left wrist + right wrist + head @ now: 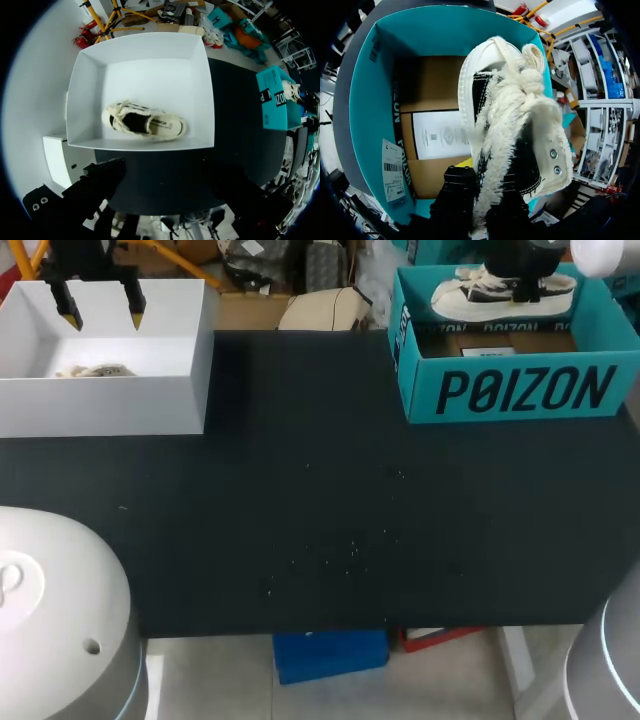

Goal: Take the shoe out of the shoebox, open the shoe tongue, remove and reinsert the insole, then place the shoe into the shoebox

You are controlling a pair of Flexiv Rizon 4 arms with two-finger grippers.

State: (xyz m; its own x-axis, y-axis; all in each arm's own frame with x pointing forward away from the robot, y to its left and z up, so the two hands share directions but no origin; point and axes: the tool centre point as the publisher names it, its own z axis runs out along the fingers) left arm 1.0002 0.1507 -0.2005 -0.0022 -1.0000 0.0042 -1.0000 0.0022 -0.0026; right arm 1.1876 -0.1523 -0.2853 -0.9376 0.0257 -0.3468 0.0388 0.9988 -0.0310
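- The right gripper (482, 196) has its dark fingers pinched nearly shut on one side wall of a cream and black canvas shoe with frayed cream laces (520, 115). It is clamped on the shoe near the opening.
- The held shoe hangs under these jaws, clear of the floor of the open teal cardboard shoebox (510, 390). The box lies directly below the jaws, with a brown card and a white printed sheet on its bottom.
- The left gripper (101, 305) has its yellow tips wide apart with nothing between them. It hangs above an open white rectangular box (110, 400).
- A second cream and black shoe (145, 122) stands on its sole on the white box's floor, ahead of the left jaws and well apart from them.
- Judged by the shoe's place over the teal box, the step in hand is either the lift-out or the return. With the left jaws idle, the lift-out seems more likely.
- If so, the next move calls for carrying the shoe clear of the teal walls and setting it on the black table top (330, 510), where both grippers can reach the tongue.
- The grip must stay firm, since the soft upper may slip.
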